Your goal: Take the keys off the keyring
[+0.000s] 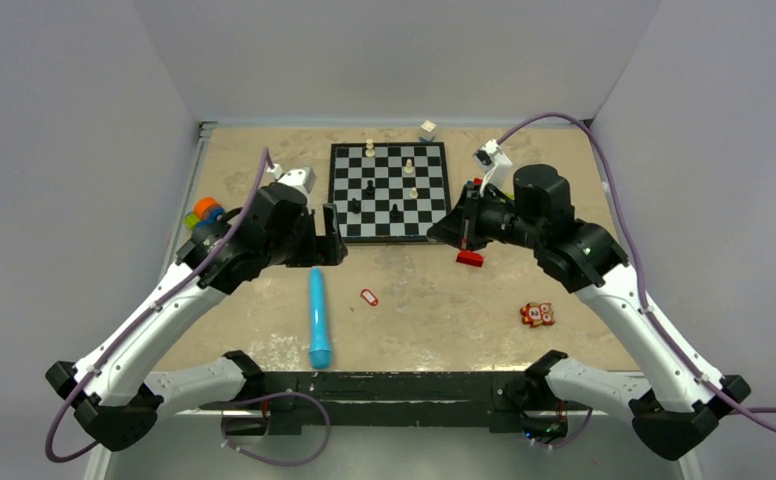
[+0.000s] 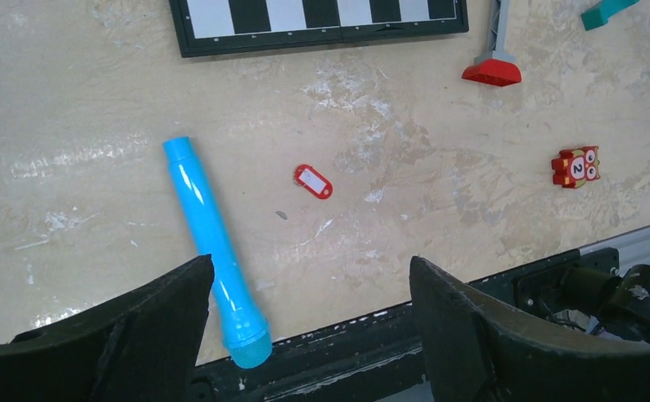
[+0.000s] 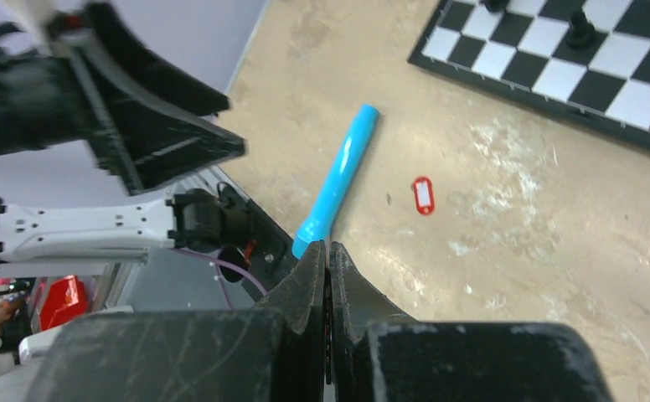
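Observation:
The keyring (image 1: 368,297) is a small red tag with a white label, lying flat on the beige table between the arms; it also shows as the keyring (image 2: 313,181) and the keyring (image 3: 423,194). A tiny grey fleck (image 2: 281,215) lies just beside it, too small to tell whether it is one of the keys. My left gripper (image 2: 309,272) hangs open above the chessboard's near left corner, farther back than the tag, with nothing between its fingers; from above, the left gripper (image 1: 329,248) is left of the tag. My right gripper (image 3: 327,244) is shut, raised over the table, well away from the tag.
A blue cylinder (image 1: 318,318) lies left of the tag, reaching to the near edge. A chessboard (image 1: 389,190) with pieces stands behind. A red block-headed toy (image 1: 470,258) is under the right arm, an orange toy (image 1: 536,315) is at front right, and coloured toys (image 1: 204,212) are at the left edge.

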